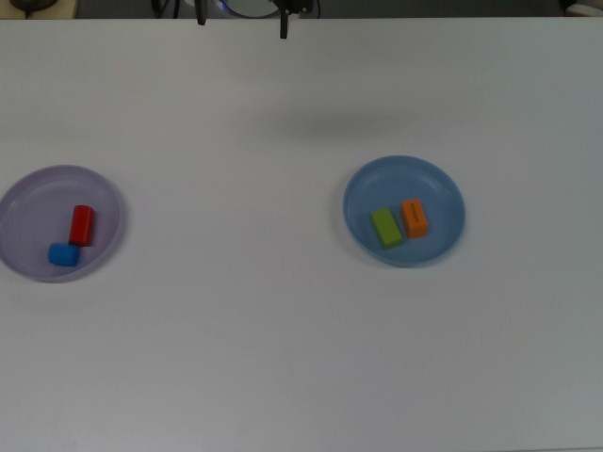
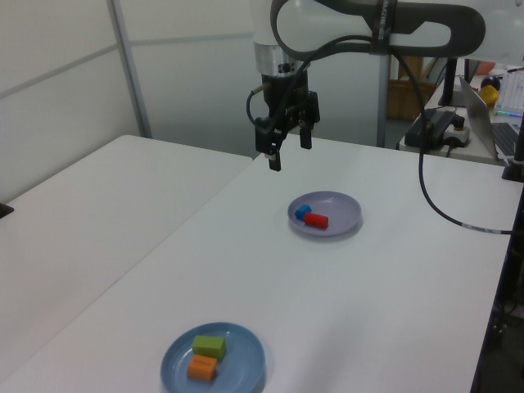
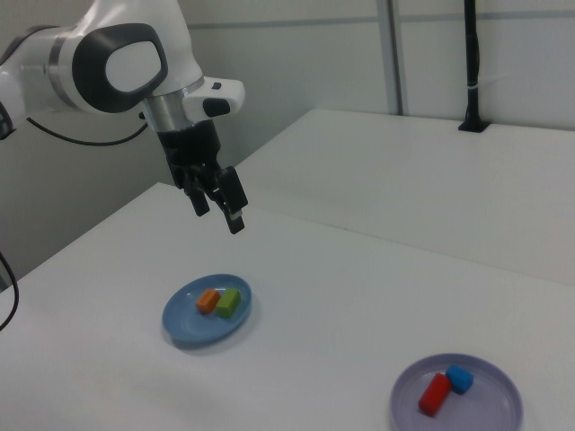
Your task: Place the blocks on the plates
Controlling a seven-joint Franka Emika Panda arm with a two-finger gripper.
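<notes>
Gripper: the gripper (image 2: 288,152) hangs high above the desk (image 1: 283,339), jaws spread apart and holding nothing.
Blocks and jaws: all blocks lie well apart from the jaws, down on the plates.
Blue plate: the blue plate (image 1: 443,179) carries two blocks, the green block (image 1: 386,228) and the orange block (image 1: 415,217), side by side.
Lavender plate: the lavender plate (image 1: 28,193) carries two blocks, the red cylinder (image 1: 81,225) lying on its side, and the blue cube (image 1: 63,254) touching its end.
Count: four blocks, two plates, one arm.
Views: the top view shows only the finger tips at its upper edge; the left view and the right view show the whole gripper and the arm (image 3: 108,63).
</notes>
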